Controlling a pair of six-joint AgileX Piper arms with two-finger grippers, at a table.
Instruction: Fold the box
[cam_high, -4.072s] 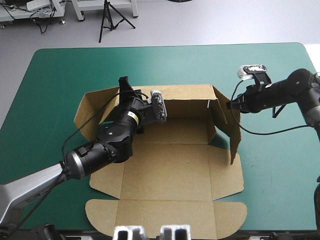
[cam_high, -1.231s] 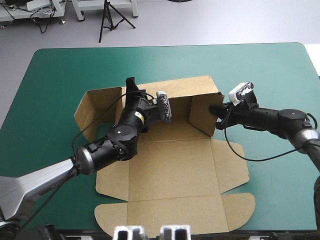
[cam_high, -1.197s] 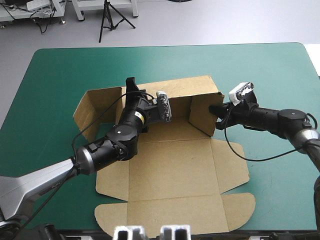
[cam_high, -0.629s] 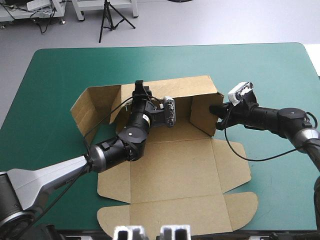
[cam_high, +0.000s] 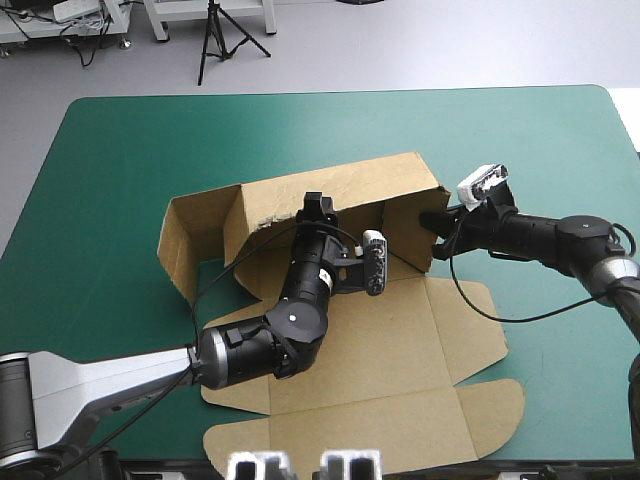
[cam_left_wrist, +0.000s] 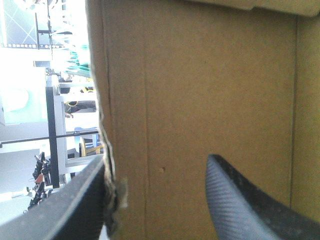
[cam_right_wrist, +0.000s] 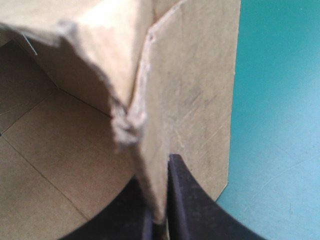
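Note:
The brown box (cam_high: 370, 330) lies open on the teal-green cover, its back wall (cam_high: 345, 185) raised and its lid flat toward the front edge. My left gripper (cam_high: 313, 203) is at the back wall's top edge. In the left wrist view it (cam_left_wrist: 157, 160) is open, one black finger outside the board's torn edge and the other over the wall's inner face (cam_left_wrist: 210, 80). My right gripper (cam_high: 438, 222) is shut on the upright right side wall (cam_high: 408, 235). In the right wrist view its fingers (cam_right_wrist: 162, 165) pinch that wall's edge (cam_right_wrist: 195, 90).
The left side flap (cam_high: 195, 240) stands angled outward. The lid's rounded flaps (cam_high: 480, 415) reach close to the table's front edge. Bare teal-green cover (cam_high: 120, 160) surrounds the box, widest toward the far and left edges.
My left gripper has opened and slid right along the back wall. The box has shifted and turned slightly, its left flap swinging in. The right gripper has kept its hold in place.

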